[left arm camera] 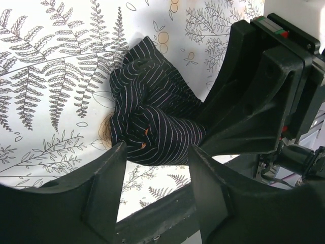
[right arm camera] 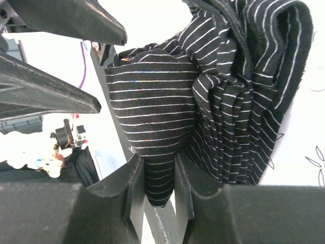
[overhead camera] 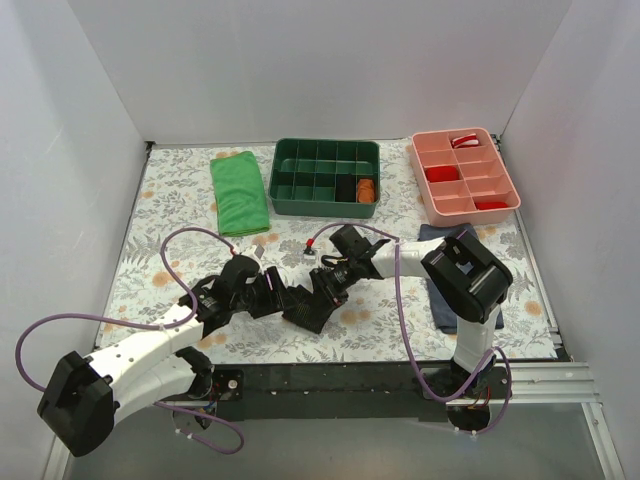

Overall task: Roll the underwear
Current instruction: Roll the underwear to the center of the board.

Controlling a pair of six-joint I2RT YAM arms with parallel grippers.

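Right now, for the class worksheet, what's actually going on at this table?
The black striped underwear sits bunched in a heap on the table, not rolled yet. The right gripper has a fold of the fabric pinched between its fingers. The left gripper is open, its fingers on either side of the heap's near edge and clamping nothing.

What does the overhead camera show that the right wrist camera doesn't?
Overhead only: the green cloth, green tray, pink tray and navy garment. Right wrist only: the pale pinstripes, and the right claw pinching a fold of the underwear. Both: the bunched underwear with the left claw open beside it.
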